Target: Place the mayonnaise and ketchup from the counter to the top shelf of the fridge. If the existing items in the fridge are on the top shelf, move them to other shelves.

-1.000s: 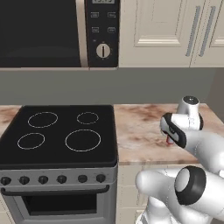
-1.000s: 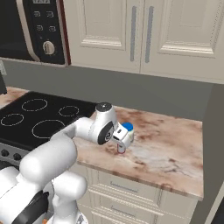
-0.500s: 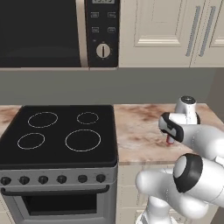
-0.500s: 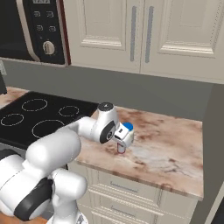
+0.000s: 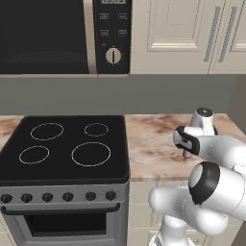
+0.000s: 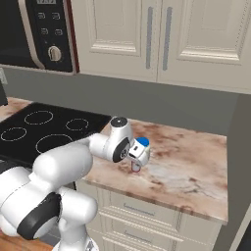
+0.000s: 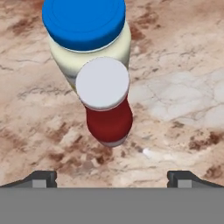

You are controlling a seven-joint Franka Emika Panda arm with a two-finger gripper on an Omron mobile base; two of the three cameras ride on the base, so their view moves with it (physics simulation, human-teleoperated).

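A red ketchup bottle (image 7: pixel 109 123) with a white cap stands upright on the marbled counter (image 7: pixel 175 65). The cream mayonnaise jar (image 7: pixel 85 26) with a blue lid touches it just behind. My gripper (image 7: pixel 112 178) hangs open right above them, looking down at a slant, its fingertips (image 7: pixel 41 177) spread wide to either side of the ketchup and touching nothing. From the right base view, the hand (image 6: pixel 133 149) covers most of both, leaving the blue lid of the mayonnaise (image 6: pixel 142 142) and the foot of the ketchup (image 6: pixel 136 169) showing. The fridge is out of view.
A black cooktop (image 5: pixel 67 146) sits to the left of the counter, with a microwave (image 5: pixel 62 36) above it. Cream wall cabinets (image 6: pixel 162 37) hang over the counter. A grey panel (image 6: pixel 238 162) closes the counter's right end. The counter's front edge (image 6: pixel 162 198) runs close below the bottles.
The elbow has swung higher and closer to the camera in the left base view. The hand has edged slightly left over the bottles. The jaws have stayed open.
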